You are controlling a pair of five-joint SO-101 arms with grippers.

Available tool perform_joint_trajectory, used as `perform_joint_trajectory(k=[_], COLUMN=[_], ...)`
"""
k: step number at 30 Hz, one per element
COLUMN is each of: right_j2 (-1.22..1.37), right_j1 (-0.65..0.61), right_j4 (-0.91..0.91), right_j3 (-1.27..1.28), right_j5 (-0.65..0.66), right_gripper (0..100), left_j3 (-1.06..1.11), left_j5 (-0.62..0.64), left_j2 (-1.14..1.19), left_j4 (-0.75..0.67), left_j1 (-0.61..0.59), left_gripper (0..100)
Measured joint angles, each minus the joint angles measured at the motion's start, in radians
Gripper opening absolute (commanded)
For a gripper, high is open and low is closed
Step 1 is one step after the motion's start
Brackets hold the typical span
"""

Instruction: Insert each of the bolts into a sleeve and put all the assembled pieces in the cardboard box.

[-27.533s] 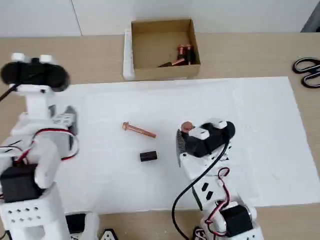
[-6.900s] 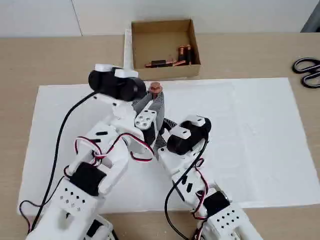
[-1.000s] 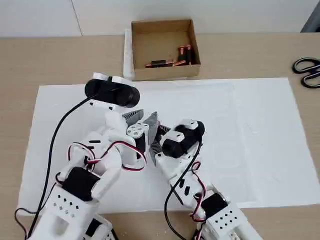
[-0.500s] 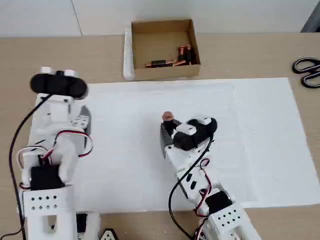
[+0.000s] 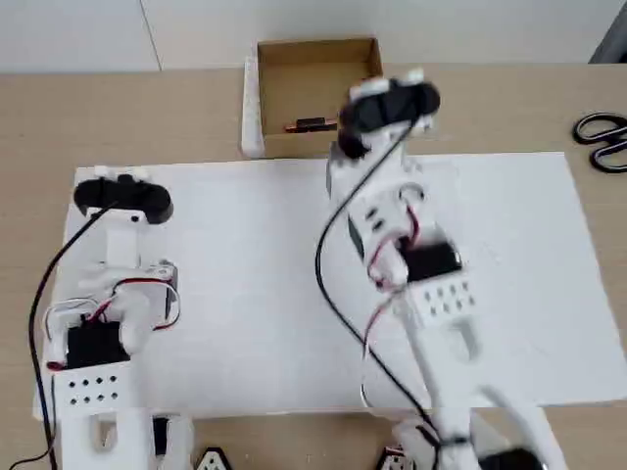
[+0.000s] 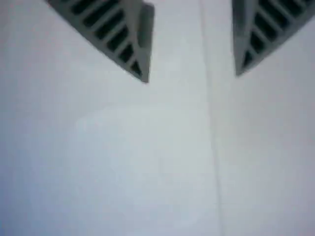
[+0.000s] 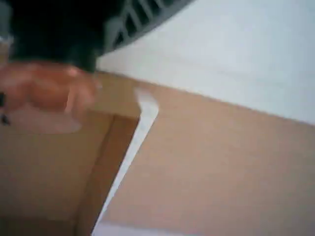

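The surface has a white sheet on it. The cardboard box sits at the far side, just past the sheet. My right arm is stretched far out, and my right jaws hang over the right part of the box. My left arm sits near, on the left. My left jaws are spread wide over the sheet with nothing between them.

Several finished pieces are in the box. My right jaws are pinching a copper bolt, and the dark part beside it looks like its sleeve. The bolt's head sticks out of the jaws, over the inside of the box. I think letting go is all that is left for this one.
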Motion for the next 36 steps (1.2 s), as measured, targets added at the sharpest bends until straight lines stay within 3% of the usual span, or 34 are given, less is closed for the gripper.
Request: perform_joint_trajectory(k=[10, 19, 26, 32, 36], right_j2=[0.784, 1.321, 1.470, 1.493, 1.504], right_j1=[0.018, 0.029, 0.040, 0.038, 0.041], right_j4=[-0.272, -0.307, -0.293, -0.221, -0.176], right_j3=[-0.718, -1.212, -1.349, -1.382, -1.387], right_j5=[0.000, 0.000, 0.000, 0.000, 0.000], right_gripper=[0.4, 0.6, 1.3, 13.9, 15.0], left_j3=[0.052, 0.052, 0.052, 0.052, 0.052], left_j5=[0.000, 0.000, 0.000, 0.000, 0.000], left_j2=[0.000, 0.000, 0.000, 0.000, 0.000], left_j4=[-0.009, -0.009, -0.009, -0.009, -0.009], left_j1=[-0.009, -0.009, -0.009, -0.009, -0.009], left_gripper=[11, 11, 11, 11, 11])
